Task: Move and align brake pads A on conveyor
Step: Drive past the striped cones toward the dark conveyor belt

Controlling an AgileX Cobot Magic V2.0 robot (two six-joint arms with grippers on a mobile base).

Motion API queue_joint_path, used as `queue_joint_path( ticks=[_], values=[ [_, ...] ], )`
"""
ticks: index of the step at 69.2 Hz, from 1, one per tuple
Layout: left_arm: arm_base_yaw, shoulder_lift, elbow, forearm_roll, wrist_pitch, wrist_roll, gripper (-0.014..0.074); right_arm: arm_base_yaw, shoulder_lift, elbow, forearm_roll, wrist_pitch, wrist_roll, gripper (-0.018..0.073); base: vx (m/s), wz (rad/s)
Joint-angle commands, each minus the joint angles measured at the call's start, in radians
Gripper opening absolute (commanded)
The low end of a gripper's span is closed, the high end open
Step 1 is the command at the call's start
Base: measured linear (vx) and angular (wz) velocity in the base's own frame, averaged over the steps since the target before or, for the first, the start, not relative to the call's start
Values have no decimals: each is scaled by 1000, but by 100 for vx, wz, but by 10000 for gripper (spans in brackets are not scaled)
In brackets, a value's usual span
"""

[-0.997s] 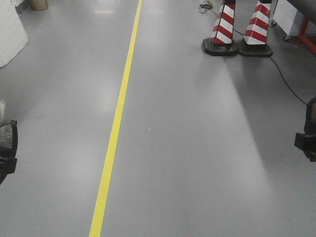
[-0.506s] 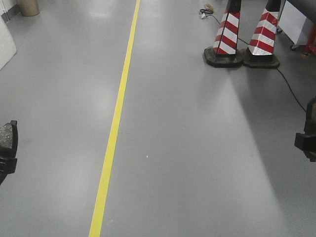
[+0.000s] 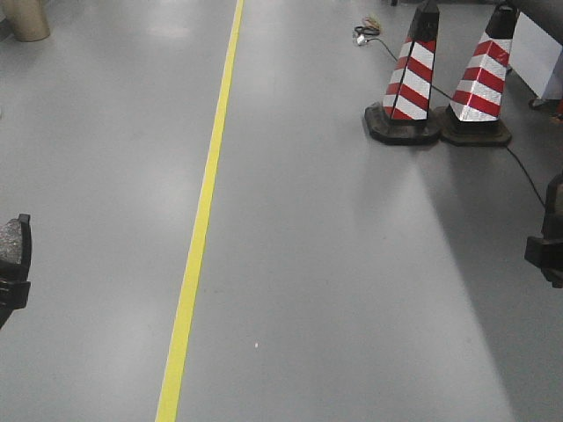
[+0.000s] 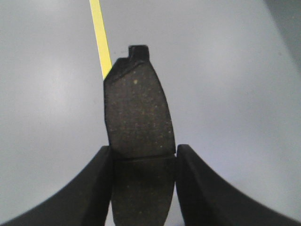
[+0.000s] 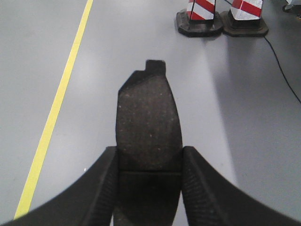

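Two pads, one pinched in each gripper, held above a grey floor.
Nearest, left wrist view: left gripper (image 4: 143, 148), dark fingers (image 4: 96, 188) pressed against both long edges of a brake pad (image 4: 138, 113); the pad is upright, speckled dark face to the camera, with a small square tab at its top end and a thin groove across it at finger level. Right wrist view: right gripper (image 5: 150, 149) clamped the same way on a second brake pad (image 5: 148, 117), tab uppermost. Front view: both grippers only partly in frame at the left and right edges. Beneath: floor (image 3: 334, 264), smooth and glossy. Mid-distance: yellow line (image 3: 198, 237) running away from the camera. Far right: two red-and-white striped cones (image 3: 409, 79) side by side on black bases, with a black cable (image 3: 519, 167) trailing past them. Far left corner: a cardboard tube (image 3: 25, 18).
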Motion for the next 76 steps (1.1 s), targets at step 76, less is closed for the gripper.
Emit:
queue_joint_path(
  ticks=[76],
  values=[
    [-4,-13,-27,-15,-67,-1,163,-2,-15,-30,-8,-90,-7,112,55,-1]
  ],
)
